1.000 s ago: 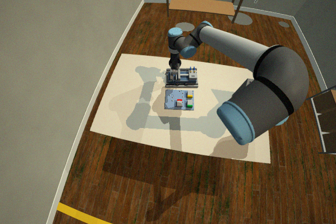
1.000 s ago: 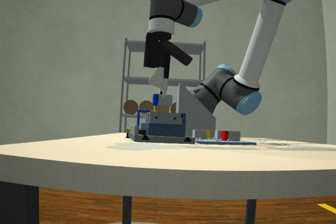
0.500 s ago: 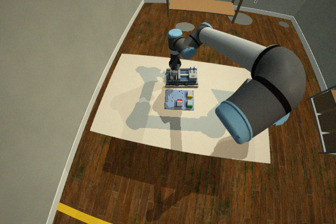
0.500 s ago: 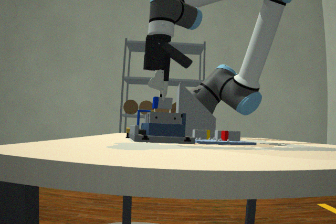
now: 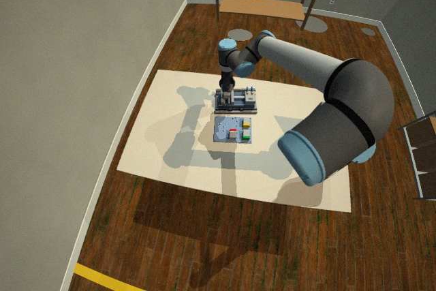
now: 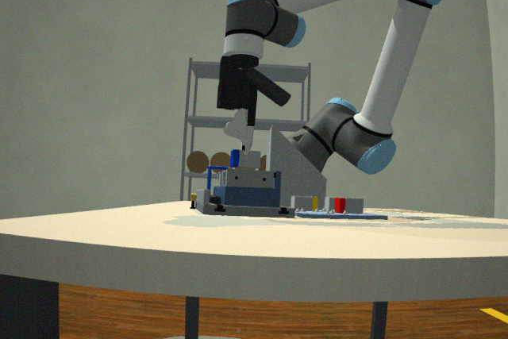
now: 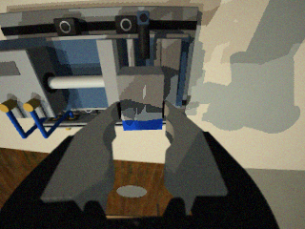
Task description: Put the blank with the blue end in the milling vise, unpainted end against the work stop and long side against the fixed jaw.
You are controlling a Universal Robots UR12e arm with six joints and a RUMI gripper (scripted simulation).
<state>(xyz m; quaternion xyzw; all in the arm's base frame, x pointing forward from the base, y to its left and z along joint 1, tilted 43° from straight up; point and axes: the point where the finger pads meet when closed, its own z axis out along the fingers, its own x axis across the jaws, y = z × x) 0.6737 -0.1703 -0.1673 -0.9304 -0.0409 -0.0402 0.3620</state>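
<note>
My gripper (image 5: 227, 96) (image 6: 244, 148) (image 7: 142, 102) is shut on the blank with the blue end (image 6: 249, 159) (image 7: 141, 93). It holds the blank level, just above the milling vise (image 5: 236, 106) (image 6: 246, 194) (image 7: 76, 52), over the end away from the hoses. In the wrist view the blue end (image 7: 141, 125) points toward the camera, away from the dark work stop rod (image 7: 143, 44). The jaw block with blue hoses (image 5: 251, 95) (image 7: 21, 81) is at the other end of the vise. The blank does not rest on the low bars.
A blue plate (image 5: 222, 133) (image 6: 348, 215) in front of the vise carries blanks with a red end (image 5: 232, 133) (image 6: 339, 205), a yellow end (image 5: 246, 125) (image 6: 314, 202) and a green end (image 5: 246, 134). All stand on the beige table (image 5: 158, 112) (image 6: 123, 236). Shelves stand behind.
</note>
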